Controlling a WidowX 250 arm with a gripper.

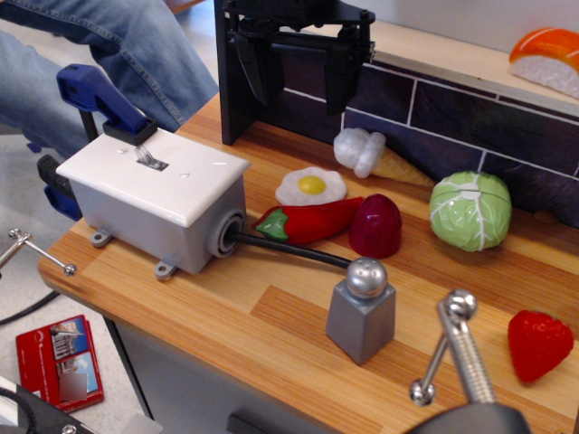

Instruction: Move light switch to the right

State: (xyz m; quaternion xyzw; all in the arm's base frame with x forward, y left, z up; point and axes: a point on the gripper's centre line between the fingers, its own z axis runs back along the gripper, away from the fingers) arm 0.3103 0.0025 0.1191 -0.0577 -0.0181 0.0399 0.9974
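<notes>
The light wooden plank surface [271, 316] fills most of the frame, backed at the upper right by a dark tiled wall. At the left a grey metal box [145, 217] with a glossy white cover plate [154, 167] is pinned to the surface edge by one blue clamp [95, 95], presumably so that it cannot slide when pushed. One black cable [289, 249] leaves its right end. At the top centre the black two-fingered tool [303, 68] hangs well above the surface, its fingers spread wide and holding nothing. The small silvery toggle lever of the light switch [147, 156] stands out of the plate at the frame's left, well apart from the tool, so the approach seems not yet made. Scattered right of the box are one green cabbage [470, 210], one grey salt shaker [362, 312], one red chilli [308, 221], one fried egg [310, 185] and one strawberry [538, 344].
</notes>
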